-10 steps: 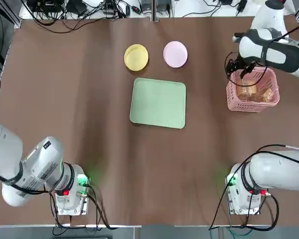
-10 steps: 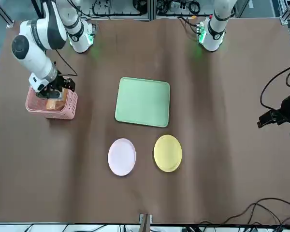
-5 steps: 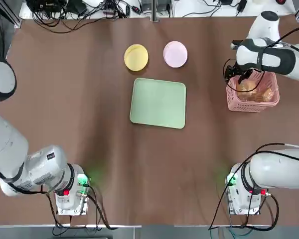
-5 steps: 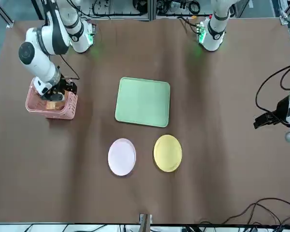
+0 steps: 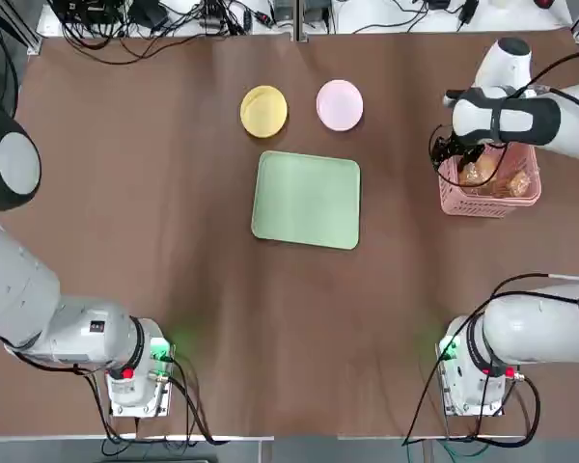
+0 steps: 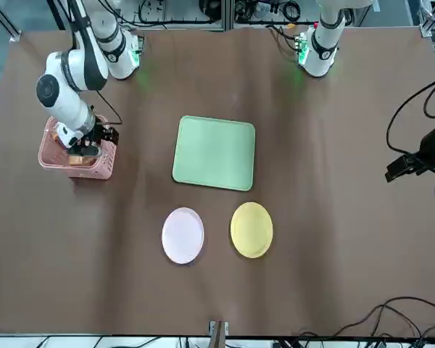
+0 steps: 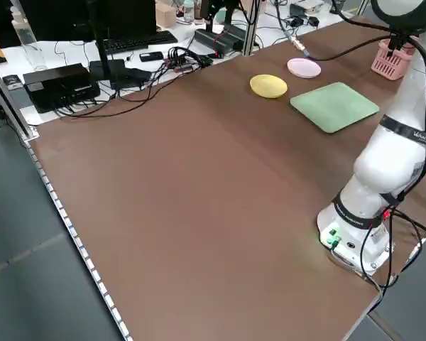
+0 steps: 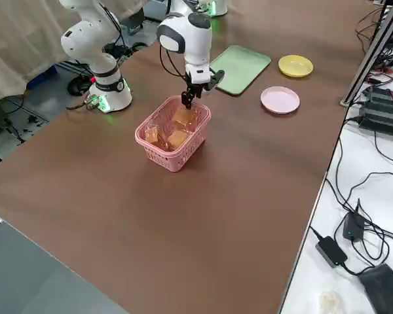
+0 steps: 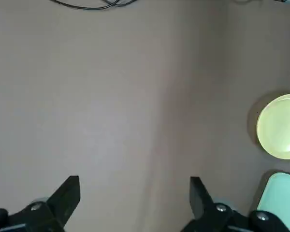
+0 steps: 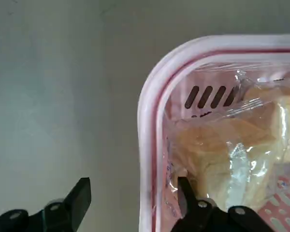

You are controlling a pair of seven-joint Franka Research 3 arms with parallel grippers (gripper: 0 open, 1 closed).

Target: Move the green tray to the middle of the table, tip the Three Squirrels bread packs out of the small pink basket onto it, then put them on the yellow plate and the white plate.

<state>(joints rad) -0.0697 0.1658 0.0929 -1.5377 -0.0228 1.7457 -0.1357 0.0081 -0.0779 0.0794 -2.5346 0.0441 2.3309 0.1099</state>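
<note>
The green tray (image 5: 306, 200) lies flat mid-table, with the yellow plate (image 5: 263, 111) and the white plate (image 5: 339, 104) just beyond it. The small pink basket (image 5: 489, 200) stands upright at the table's right side, holding the Three Squirrels bread packs (image 5: 497, 176). My right gripper (image 5: 451, 152) is open at the basket's corner nearest the plates. In the right wrist view, the right gripper (image 10: 133, 187) straddles the basket's rim (image 10: 147, 145), one finger outside and one inside by the packs (image 10: 222, 145). My left gripper (image 9: 134, 186) hangs open and empty above bare table at the far left.
Cables and electronics crowd the far edge of the table (image 5: 174, 289) and the bench beyond it. Both arm bases stand at the near edge. Bare brown tabletop surrounds the tray and plates.
My right gripper has dropped onto the basket's corner rim and edged toward the tray side. The left arm has swung up along the table's left edge.
</note>
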